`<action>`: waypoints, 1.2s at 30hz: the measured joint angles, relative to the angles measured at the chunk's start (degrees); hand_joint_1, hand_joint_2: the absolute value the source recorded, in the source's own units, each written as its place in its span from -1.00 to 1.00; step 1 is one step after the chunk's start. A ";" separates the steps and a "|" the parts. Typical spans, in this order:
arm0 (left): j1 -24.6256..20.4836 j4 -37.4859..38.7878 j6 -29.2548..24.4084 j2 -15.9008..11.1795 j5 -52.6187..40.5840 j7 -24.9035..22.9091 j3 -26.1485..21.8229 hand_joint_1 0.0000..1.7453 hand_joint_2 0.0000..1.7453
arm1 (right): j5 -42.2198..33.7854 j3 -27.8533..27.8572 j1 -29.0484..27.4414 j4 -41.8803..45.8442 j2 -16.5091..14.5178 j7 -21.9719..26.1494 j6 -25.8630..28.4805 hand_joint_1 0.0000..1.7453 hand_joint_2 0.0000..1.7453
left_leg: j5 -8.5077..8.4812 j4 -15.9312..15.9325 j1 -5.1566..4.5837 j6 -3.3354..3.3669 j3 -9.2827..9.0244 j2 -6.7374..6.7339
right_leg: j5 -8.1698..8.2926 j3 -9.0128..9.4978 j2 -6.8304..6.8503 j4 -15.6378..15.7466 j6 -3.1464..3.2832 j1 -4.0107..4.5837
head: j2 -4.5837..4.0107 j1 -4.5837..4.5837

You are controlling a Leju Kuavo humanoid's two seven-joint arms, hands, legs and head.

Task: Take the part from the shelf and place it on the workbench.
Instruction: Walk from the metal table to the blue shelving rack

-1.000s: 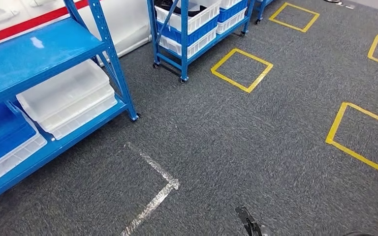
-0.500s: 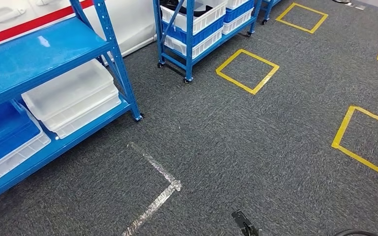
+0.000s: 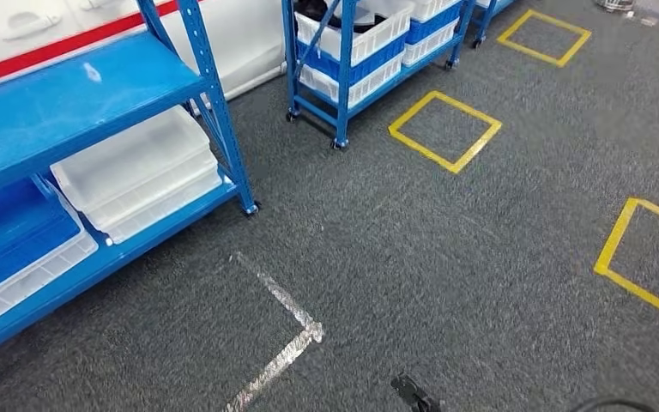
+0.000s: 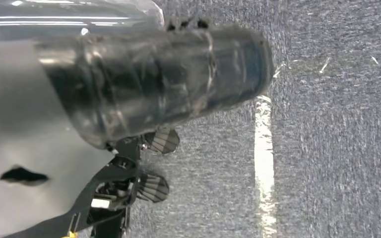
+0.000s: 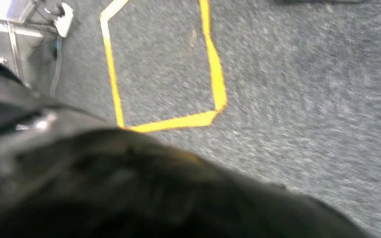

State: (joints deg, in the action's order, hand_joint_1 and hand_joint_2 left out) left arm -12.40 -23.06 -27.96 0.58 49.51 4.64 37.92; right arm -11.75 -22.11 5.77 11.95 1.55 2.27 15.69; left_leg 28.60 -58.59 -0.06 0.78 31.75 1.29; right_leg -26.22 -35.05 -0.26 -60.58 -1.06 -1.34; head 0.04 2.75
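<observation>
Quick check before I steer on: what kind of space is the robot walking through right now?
Most likely a warehouse or factory storage area. Blue metal shelving holds stacked clear plastic bins, a wheeled blue rack carries white and blue crates, and yellow tape squares mark spots on the grey carpet floor.

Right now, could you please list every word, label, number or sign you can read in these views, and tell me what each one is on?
There are none: no view shows any readable text.
The blue shelf and the white bins carry no visible label.
The yellow tape squares and the silver tape corner on the floor are plain markings, without letters or numbers.
The dark wrapped part shows no print.
</observation>
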 joint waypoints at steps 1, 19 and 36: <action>-0.01 0.00 0.07 0.01 0.00 0.01 0.00 -1.00 -1.00 | -0.11 -0.18 0.02 0.01 -0.01 0.00 -0.08 -1.00 -1.00 | 0.14 0.09 0.05 -0.27 -0.18 0.02 | -0.10 0.12 0.00 -0.01 0.51 0.00 | 0.01 -0.02; 0.53 0.10 1.56 -0.36 0.39 0.71 0.01 -1.00 -1.00 | -7.13 -0.04 0.06 0.02 -0.12 1.49 -2.24 -1.00 -1.00 | -3.58 1.41 -0.78 2.12 1.95 -0.75 | -5.49 4.95 0.54 -0.42 0.47 0.51 | 0.01 -0.23; 1.47 0.15 2.51 -0.36 -0.07 -0.43 0.02 -1.00 1.00 | 5.47 -3.89 0.10 -0.08 0.89 -4.04 -0.13 -1.00 -1.00 | 3.80 -7.61 0.16 -1.01 4.13 0.43 | 0.30 1.18 0.29 1.28 1.88 -0.27 | 0.00 -0.40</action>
State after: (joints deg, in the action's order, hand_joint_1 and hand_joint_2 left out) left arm -10.94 -22.91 -25.45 0.22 49.44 4.21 37.94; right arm -6.28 -26.01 5.88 11.87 2.44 -1.77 15.56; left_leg 32.40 -66.20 0.10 -0.22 35.89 1.72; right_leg -25.92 -33.88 0.03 -59.30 0.81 -1.61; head 0.04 2.35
